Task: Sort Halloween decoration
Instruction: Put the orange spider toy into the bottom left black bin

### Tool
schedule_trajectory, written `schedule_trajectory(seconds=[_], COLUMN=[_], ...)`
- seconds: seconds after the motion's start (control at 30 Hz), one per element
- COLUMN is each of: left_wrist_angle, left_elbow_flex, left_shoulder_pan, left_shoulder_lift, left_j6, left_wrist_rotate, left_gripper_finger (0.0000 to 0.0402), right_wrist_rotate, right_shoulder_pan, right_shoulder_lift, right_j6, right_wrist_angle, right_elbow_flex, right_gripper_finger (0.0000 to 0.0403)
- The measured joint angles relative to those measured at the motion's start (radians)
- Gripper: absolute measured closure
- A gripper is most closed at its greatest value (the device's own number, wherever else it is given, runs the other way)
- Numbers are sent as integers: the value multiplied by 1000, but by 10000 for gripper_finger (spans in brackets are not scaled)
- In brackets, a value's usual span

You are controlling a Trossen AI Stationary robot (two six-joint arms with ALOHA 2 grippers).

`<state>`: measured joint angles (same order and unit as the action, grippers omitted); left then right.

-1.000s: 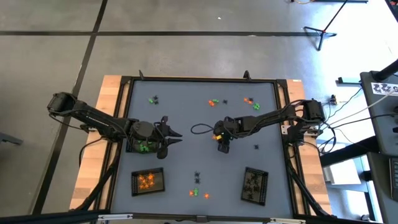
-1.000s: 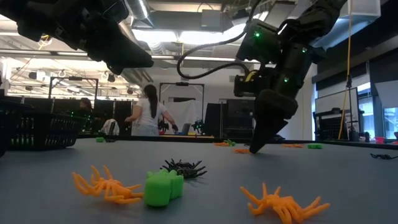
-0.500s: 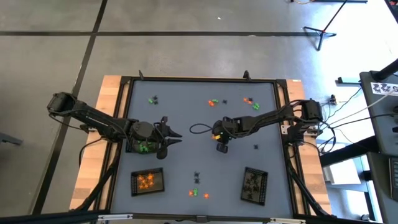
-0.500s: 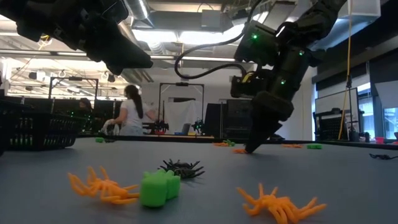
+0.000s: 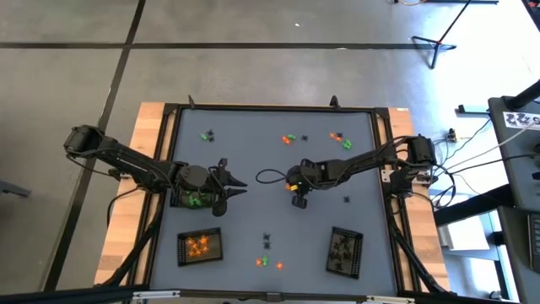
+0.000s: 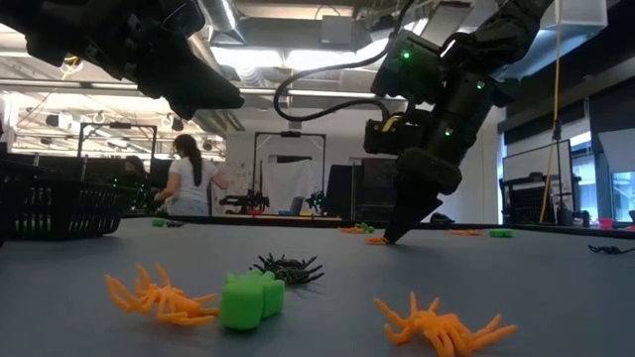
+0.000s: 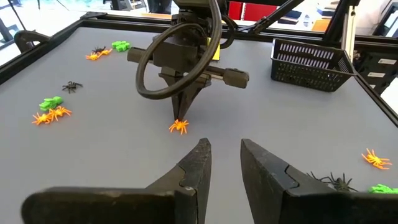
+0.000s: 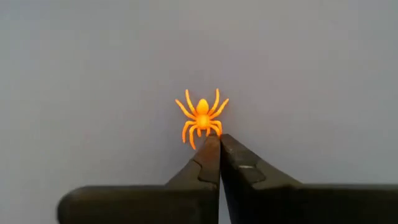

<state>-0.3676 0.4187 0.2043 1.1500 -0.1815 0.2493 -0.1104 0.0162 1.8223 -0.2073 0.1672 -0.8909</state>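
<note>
The left hand (image 5: pixel 239 181) hangs above the grey desk (image 5: pixel 253 152) near its left edge, its two fingers (image 7: pixel 194 167) a small gap apart and pinching nothing; the arm behind it partly covers a tray holding green trinkets (image 5: pixel 196 199). At the near left corner sits a black mesh tray of orange trinkets (image 5: pixel 200 246). Close to the far edge, left of centre, lie a green trinket (image 5: pixel 206 135) and a black one just beside it. Along the near edge at mid-desk two black spiders (image 6: pixel 291 268), a green trinket (image 6: pixel 248 297) and two orange spiders (image 6: pixel 159 294) lie close together. At the desk's centre the right hand (image 8: pixel 217 138) points down at a slant, fingers pressed together, their tips at the rear legs of an orange spider (image 8: pixel 202 116) lying flat on the surface; whether a leg is caught between the tips cannot be told. The left wrist view shows the same spider (image 7: pixel 179 126) at the fingertips. Toward the far edge, right of centre, more orange and green trinkets (image 5: pixel 289 138) are scattered, with another cluster (image 5: pixel 340 138) nearer the far right corner. A small black trinket (image 5: pixel 347 200) lies alone toward the right edge. A black mesh tray of dark trinkets (image 5: pixel 345 250) sits at the near right corner. Beyond the desk, a person (image 6: pixel 187 178) stands in the room.
</note>
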Motion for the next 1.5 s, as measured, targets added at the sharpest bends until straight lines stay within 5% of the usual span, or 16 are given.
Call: schedule_trajectory(seconds=[0.33, 0.63, 1.1, 1.5], left_wrist_angle=[1, 1, -21, -64], left_elbow_flex=[0, 0, 0, 0], left_shoulder_pan=[0, 0, -18, -111], left_shoulder_lift=[0, 0, 0, 1], left_j6=[0, 11, -125, -263], left_wrist_rotate=[0, 8, 234, 179], left_gripper_finger=[322, 322, 320, 229], right_wrist_rotate=[-125, -106, -128, -168], right_shoulder_pan=[28, 35, 35, 37], right_shoulder_lift=[-97, -141, -142, -140], right_j6=[10, 45, 214, 368], right_wrist_angle=[-1, -136, -389, -545], right_elbow_flex=[7, 4, 3, 3], right_gripper_finger=[401, 402, 403, 403])
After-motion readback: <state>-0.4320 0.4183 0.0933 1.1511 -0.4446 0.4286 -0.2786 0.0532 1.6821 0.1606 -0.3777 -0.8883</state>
